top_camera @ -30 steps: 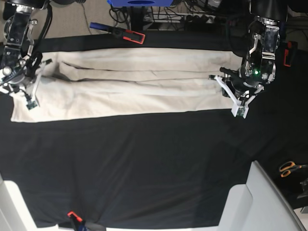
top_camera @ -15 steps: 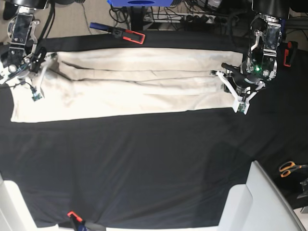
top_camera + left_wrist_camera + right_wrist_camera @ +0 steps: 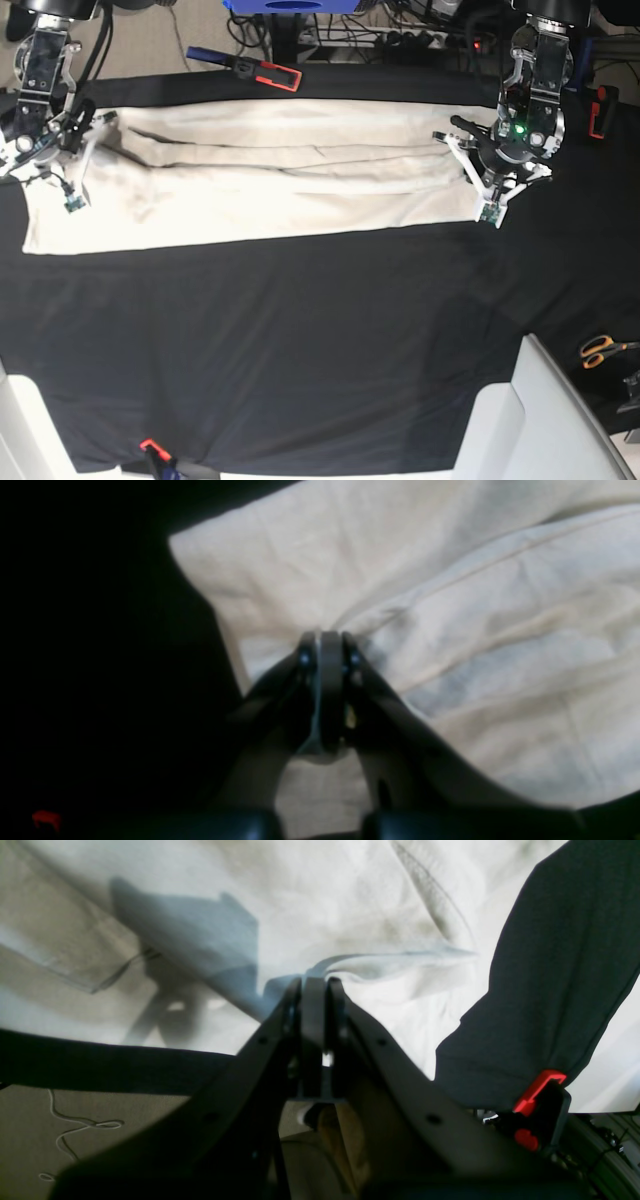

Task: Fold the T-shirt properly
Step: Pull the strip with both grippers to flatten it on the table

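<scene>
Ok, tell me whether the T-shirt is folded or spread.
Partly folded: the T-shirt lies as a long band, layers overlapping lengthwise, not yet a compact stack.

The base camera looks straight down on the whole surface [image 3: 300,340] from high above. Each wrist camera peers close along my own fingers [image 3: 330,680] at one end of the T-shirt [image 3: 260,180], cloth the overhead also covers.

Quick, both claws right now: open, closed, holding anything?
Left claw: closed, pinching the T-shirt.
Right claw: closed on a T-shirt fold.
</scene>
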`<state>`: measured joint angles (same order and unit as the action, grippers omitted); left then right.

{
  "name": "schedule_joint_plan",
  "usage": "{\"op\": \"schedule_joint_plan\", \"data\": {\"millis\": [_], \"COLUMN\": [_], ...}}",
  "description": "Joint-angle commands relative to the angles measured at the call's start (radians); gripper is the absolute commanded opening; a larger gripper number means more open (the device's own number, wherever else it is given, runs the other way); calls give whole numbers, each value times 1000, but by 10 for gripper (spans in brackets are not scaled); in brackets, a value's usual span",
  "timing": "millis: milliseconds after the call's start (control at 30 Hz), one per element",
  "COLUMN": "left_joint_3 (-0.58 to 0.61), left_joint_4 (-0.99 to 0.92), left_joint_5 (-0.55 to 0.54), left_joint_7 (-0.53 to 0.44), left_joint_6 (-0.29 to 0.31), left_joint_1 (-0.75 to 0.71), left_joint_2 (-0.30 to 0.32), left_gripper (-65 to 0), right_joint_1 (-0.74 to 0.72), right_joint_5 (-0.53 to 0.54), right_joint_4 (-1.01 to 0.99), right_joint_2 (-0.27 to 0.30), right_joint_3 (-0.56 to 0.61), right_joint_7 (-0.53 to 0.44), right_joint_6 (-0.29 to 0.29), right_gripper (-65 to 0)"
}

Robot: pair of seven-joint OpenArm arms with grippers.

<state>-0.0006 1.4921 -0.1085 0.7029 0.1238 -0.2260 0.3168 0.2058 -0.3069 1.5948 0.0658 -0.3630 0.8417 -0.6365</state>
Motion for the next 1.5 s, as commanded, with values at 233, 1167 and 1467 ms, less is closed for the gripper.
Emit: {"op": "schedule_joint_plan", "data": {"millis": [233,1167,1467], "left_joint_3": [-8,-9,-9], "left_joint_4": [95,350,350], "left_joint_5": [10,2,6], "left_joint_7": [-9,163,163], "left_joint_6": [-5,-5,-5], "left_joint_1": [-14,-13,-6], "left_joint_2": [17,-61,-83], "left_gripper": [-650,-530,-650], "right_joint_1": [-7,-33,-111], "right_joint_5": [-5,-77,-77], "right_joint_4": [23,155,-52], "right_joint_2": [15,-56,-50], "right_joint_3": [-5,-3,-123], "right_joint_7": [-2,-95,-103], "right_joint_6": [8,-41,-53], "right_gripper": [-408,-642,-642]}}
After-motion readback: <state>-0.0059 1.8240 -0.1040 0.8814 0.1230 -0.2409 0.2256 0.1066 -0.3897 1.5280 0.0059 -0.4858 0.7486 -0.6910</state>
